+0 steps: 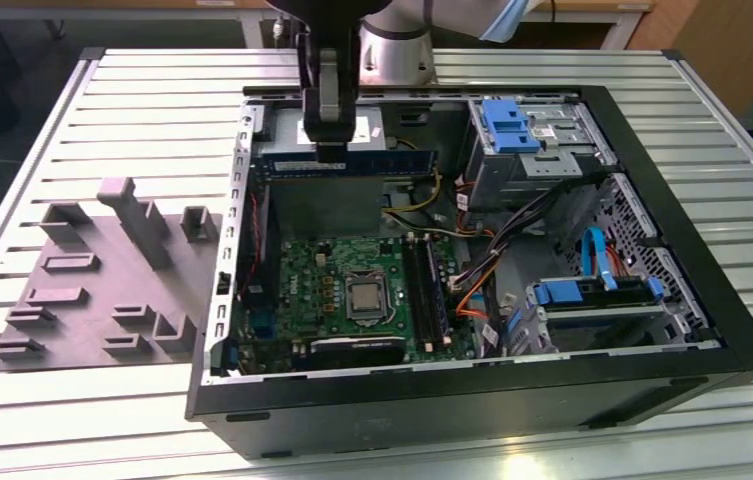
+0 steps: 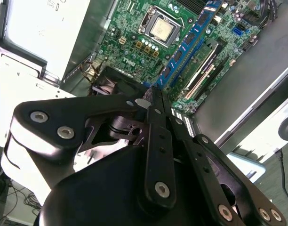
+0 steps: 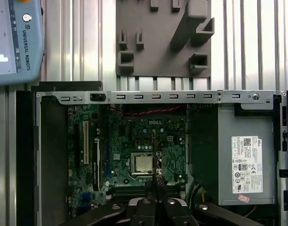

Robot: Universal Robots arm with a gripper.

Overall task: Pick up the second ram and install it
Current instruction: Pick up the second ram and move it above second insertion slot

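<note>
One light, thin, stiff and likely fragile stick: second ram (image 1: 379, 166) hangs at 12 o'clock from the processor (image 1: 367, 297) in the exterior view, gripper (image 1: 332, 152) fingers closed tight on its upper edge near mid-length, I'd keep off chips and contacts

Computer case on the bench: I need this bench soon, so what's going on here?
The robot arm's pincer is shut on a memory stick, holding it on edge in the air over the open computer case. It is not in a slot yet. Another stick already sits in the board near the processor. A grey tray lies beside the case, on the exterior view's left.
</note>
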